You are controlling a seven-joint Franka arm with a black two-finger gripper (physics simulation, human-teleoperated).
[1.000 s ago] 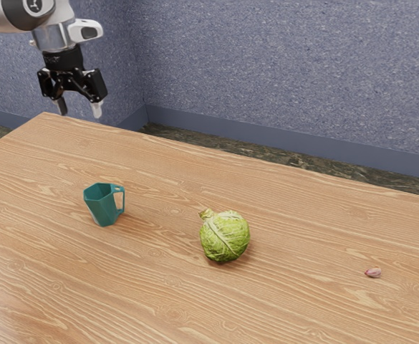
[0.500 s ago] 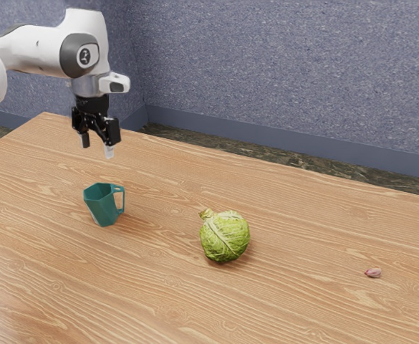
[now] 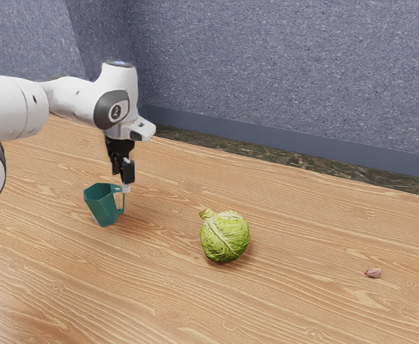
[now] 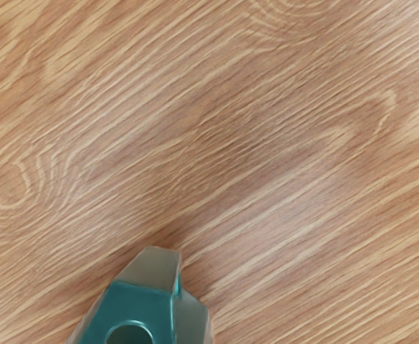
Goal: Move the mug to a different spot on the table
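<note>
Gripper (image 3: 125,187) hanging right over mug (image 3: 102,203) (image 4: 134,317), mug sitting just beneath, by its handle; open or closed, cannot tell.

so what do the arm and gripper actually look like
The arm is glossy white, built from smooth, rounded segments. A grey round cap with a small white mark covers the joint nearest the wrist, and a white flange sits just beneath it. The gripper is black and narrow.

Gripper (image 3: 125,188) hangs just above the teal mug's (image 3: 102,204) handle; the cabbage (image 3: 225,235) lies nearby, farther from the table's (image 3: 302,208) far corner
</note>
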